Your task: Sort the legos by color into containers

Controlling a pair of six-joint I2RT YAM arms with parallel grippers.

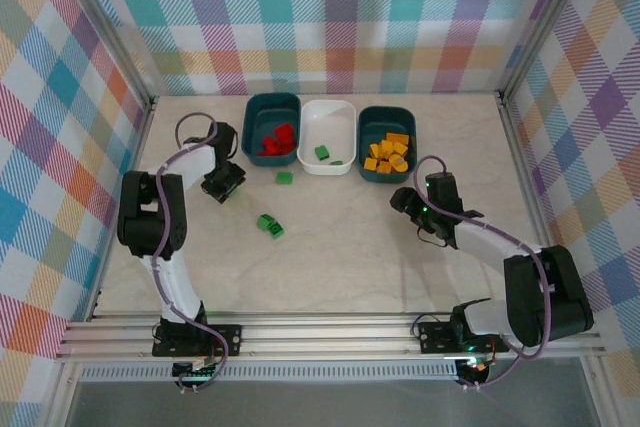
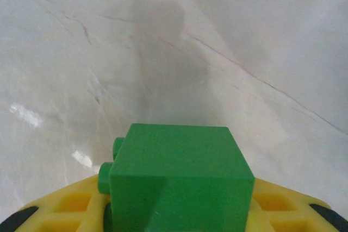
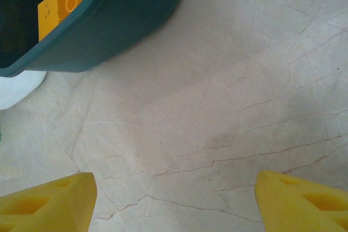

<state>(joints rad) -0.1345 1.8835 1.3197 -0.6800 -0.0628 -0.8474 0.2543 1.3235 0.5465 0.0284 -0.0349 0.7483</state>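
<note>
A green brick [image 2: 176, 177] sits between the yellow fingers [image 2: 62, 207] of the left tool [image 1: 222, 185], its studs pointing to the left of the wrist view. The fingers flank it closely on both sides, so we read this tool as narrow and gripping that brick. Pale marbled worktop [image 1: 340, 267] lies beyond it.

From above, we see the left tool over the left part of the worktop, just in front of the left teal tub [image 1: 250, 127], which holds the red bricks [image 1: 277, 139]. A little to the tool's right, a single green brick [image 1: 284, 178] lies loose on the worktop. Nearer the arms lies a green cluster [image 1: 269, 225], apart from it; we cannot tell whether its pieces are joined.

The white tub [image 1: 335, 125] stands in the middle of the row and holds two green bricks [image 1: 322, 152]. Beside it, the right teal tub [image 1: 388, 113] holds the yellow-orange bricks [image 1: 386, 155]. The three tubs stand side by side along the far edge.

The right tool [image 3: 174, 205] hovers near the front of the right teal tub, its yellow fingertips wide apart with bare worktop between them.
</note>
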